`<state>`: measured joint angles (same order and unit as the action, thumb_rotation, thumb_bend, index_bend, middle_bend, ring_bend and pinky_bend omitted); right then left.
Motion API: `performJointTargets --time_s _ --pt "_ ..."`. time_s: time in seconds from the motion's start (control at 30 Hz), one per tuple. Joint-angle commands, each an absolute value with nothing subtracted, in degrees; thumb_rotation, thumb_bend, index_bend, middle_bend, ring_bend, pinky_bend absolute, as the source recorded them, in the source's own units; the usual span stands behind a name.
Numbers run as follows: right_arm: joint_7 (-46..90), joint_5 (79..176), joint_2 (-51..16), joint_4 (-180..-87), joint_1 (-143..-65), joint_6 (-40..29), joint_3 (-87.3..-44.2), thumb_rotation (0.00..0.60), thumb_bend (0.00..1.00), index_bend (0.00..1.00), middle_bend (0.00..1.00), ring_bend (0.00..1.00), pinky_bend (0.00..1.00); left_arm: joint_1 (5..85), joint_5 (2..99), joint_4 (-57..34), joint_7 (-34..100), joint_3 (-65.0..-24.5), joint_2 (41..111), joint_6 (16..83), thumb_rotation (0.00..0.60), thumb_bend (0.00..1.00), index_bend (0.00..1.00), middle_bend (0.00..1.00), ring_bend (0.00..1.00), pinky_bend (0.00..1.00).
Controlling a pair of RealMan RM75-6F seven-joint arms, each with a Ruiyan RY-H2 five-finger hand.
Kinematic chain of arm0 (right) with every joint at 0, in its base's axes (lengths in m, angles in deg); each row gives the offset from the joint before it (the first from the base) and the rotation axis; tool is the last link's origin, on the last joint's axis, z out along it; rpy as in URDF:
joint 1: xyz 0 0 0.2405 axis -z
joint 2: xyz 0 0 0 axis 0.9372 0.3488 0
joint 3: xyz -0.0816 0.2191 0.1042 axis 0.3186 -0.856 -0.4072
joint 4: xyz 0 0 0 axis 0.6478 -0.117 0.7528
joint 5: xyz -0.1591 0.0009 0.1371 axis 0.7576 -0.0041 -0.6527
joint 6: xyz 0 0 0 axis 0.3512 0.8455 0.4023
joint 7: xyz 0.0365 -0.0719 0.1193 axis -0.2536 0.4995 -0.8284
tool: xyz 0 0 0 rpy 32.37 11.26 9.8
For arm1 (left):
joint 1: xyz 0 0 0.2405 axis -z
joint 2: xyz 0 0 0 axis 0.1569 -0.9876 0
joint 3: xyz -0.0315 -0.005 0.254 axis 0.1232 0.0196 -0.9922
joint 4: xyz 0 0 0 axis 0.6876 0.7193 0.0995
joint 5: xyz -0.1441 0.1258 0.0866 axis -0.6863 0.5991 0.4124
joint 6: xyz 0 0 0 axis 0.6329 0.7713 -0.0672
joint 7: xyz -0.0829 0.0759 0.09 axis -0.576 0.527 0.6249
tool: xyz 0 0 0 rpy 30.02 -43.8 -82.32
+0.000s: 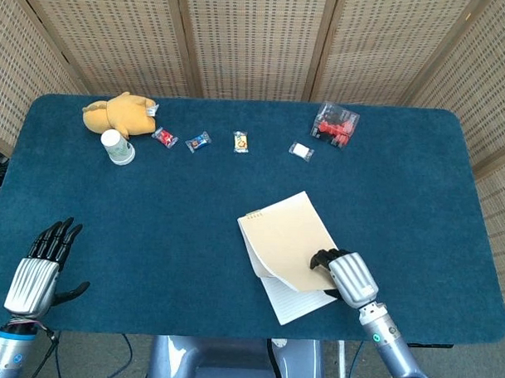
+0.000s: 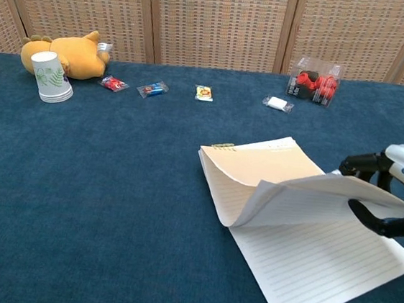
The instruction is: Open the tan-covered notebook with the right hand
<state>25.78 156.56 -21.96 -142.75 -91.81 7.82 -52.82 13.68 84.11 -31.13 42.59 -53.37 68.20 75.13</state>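
Near table front edge: right hand (image 2: 392, 197) pinches tan cover (image 1: 288, 240) of notebook (image 2: 309, 235) at free corner. Cover thin, floppy, light; likely slips, so grip outer edge. Left hand (image 1: 41, 269) empty, fingers spread.

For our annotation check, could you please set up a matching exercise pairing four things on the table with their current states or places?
Things:
1. tan-covered notebook
2. right hand
3. left hand
4. paper cup

States:
A. beside the yellow plush toy
B. holds nothing, fingers apart
C. cover lifted, lined page showing
D. grips the raised cover's edge

Pairs: 1-C, 2-D, 3-B, 4-A
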Motion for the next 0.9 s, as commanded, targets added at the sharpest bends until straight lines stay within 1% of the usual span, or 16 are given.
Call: performJointTargets --time_s 0.03,0.27,0.7,0.9 --pt "25.87 158.18 -21.33 -143.44 -90.19 9.22 -50.96 0.600 0.76 0.69 0.57 0.52 0.63 13.61 84.37 -31.27 42.62 -53.44 68.14 75.37 0.600 0.16 0.00 0.00 0.00 0.09" --pt "25.07 160.58 -19.44 -143.65 -87.53 11.63 -48.33 0.600 0.76 0.69 0.58 0.52 0.63 13.45 84.91 -31.36 42.53 -53.65 67.96 75.77 0.600 0.16 0.00 0.00 0.00 0.09" --pt "24.72 163.11 -16.99 -143.08 -83.54 14.66 -46.04 0.600 0.76 0.69 0.58 0.52 0.63 13.26 85.55 -31.72 42.96 -53.77 67.93 76.23 0.600 0.16 0.00 0.00 0.00 0.09" --pt "24.77 164.43 -16.46 -142.24 -80.99 16.69 -44.31 0.600 0.76 0.70 0.58 0.53 0.63 13.16 85.88 -31.85 42.95 -53.84 67.85 76.50 0.600 0.16 0.00 0.00 0.00 0.09"
